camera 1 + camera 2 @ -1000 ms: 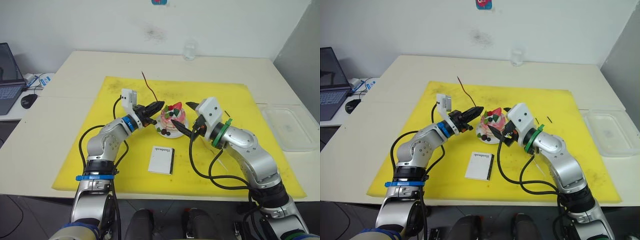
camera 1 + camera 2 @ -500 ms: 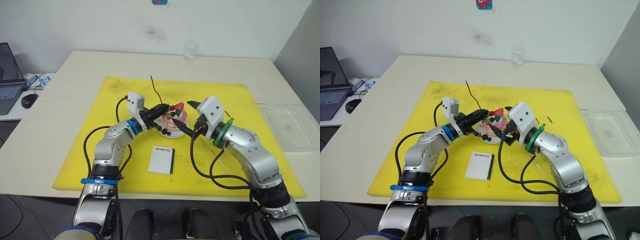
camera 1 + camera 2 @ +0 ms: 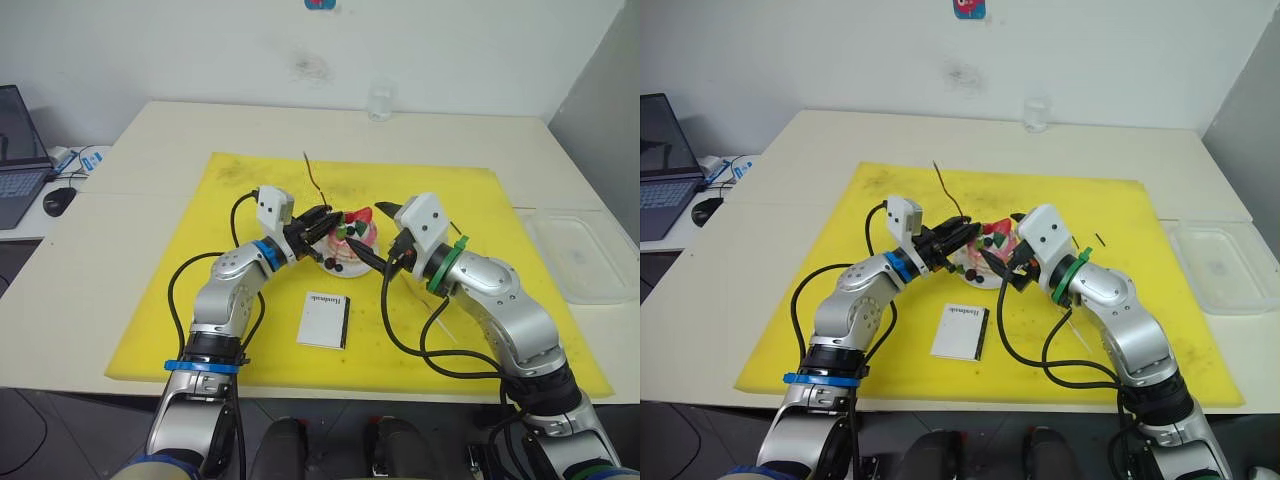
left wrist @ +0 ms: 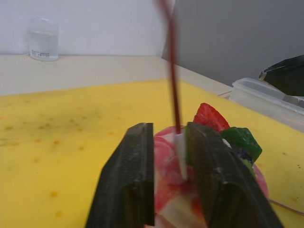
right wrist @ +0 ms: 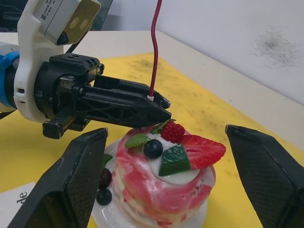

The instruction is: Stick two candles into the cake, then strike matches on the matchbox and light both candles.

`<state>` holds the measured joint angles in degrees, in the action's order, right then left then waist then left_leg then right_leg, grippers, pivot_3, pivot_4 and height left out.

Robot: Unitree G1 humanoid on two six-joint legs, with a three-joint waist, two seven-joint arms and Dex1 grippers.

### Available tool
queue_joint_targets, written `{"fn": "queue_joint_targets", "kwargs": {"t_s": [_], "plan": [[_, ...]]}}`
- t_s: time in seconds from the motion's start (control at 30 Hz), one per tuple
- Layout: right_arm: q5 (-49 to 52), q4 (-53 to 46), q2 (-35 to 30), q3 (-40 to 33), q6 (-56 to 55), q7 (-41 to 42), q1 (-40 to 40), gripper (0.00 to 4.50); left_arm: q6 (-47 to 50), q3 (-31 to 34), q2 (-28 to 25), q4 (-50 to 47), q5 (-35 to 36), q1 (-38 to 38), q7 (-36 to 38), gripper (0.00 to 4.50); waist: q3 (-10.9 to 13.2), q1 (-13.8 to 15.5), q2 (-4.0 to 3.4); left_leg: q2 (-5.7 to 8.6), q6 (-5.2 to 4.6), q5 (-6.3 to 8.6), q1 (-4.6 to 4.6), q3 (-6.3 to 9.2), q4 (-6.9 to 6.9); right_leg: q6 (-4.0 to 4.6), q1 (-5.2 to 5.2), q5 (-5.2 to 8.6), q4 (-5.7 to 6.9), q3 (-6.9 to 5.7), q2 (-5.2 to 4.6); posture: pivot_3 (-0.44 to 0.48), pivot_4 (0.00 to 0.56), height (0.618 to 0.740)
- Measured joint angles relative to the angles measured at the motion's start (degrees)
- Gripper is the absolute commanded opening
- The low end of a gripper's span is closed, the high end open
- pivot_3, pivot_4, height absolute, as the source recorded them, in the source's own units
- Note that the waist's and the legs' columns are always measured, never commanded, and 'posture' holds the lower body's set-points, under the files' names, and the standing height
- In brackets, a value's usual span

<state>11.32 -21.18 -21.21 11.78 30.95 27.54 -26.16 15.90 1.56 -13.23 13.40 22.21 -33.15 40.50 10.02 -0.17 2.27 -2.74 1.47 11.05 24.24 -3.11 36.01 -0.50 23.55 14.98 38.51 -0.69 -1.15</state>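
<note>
Head views: yellow mat [image 3: 180, 300] on a cream table [image 3: 120, 170]. Cake [image 3: 350, 240] sits mid-mat on its small white plate. L gripper [image 3: 322, 220] reaches in from the robot's left, fingertips over the cake's near-left top, opening around the dark red candle [image 3: 313, 176], which rises roughly upright, slightly wavy, above the fingers. R gripper [image 3: 374, 236] at the cake's right side, fingers spread wide, one above and one below, straddling the cake w/o visible contact. Matchbox [image 3: 323, 319] flat on mat, nearer the robot than the cake, well apart from both grippers. Pale tan candle [image 3: 441, 326] lies on mat under the R forearm. One tiny dark match [image 3: 1100, 239] on mat to the right of the R wrist. Clear glass [image 3: 379, 101] at table's far edge; clear plastic tray [image 3: 580, 255] off mat on the right; laptop [image 3: 18, 155] and mouse [image 3: 58, 201] far left.

L wrist view: two black fingers [image 4: 128, 180] close together, red candle's white base between them, just over pink frosting; strawberry beside.

R wrist view: own fingers [image 5: 71, 175] far apart either side of cake. L gripper's tips opening around candle base at cake's top edge, by the raspberry; cannot tell if base has entered the frosting.
</note>
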Motion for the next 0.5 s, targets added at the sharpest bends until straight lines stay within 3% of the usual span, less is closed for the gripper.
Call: {"fn": "queue_joint_targets", "kwargs": {"t_s": [0.2,0.5], "plan": [[0.0,0.0,0.0,0.0,-0.01,0.03,0.0,4.18,0.86,0.02,-0.21,-1.18,0.17,0.0,-0.01,4.38,0.0,-0.01,0.0,0.0,0.0,0.0,0.0,-0.01,0.0,0.0,0.0,0.0,0.0,0.0,0.0,0.0,0.15,0.74],[0.0,0.0,0.01,0.0,-0.15,0.09,-0.01,4.18,1.7,1.05,-1.58,-3.41,0.33,0.76,-0.52,4.38,0.0,-0.04,0.0,-0.01,0.0,0.0,0.0,0.0,0.0,0.0,0.01,0.0,0.01,0.0,0.01,0.0,0.15,0.74]]}}
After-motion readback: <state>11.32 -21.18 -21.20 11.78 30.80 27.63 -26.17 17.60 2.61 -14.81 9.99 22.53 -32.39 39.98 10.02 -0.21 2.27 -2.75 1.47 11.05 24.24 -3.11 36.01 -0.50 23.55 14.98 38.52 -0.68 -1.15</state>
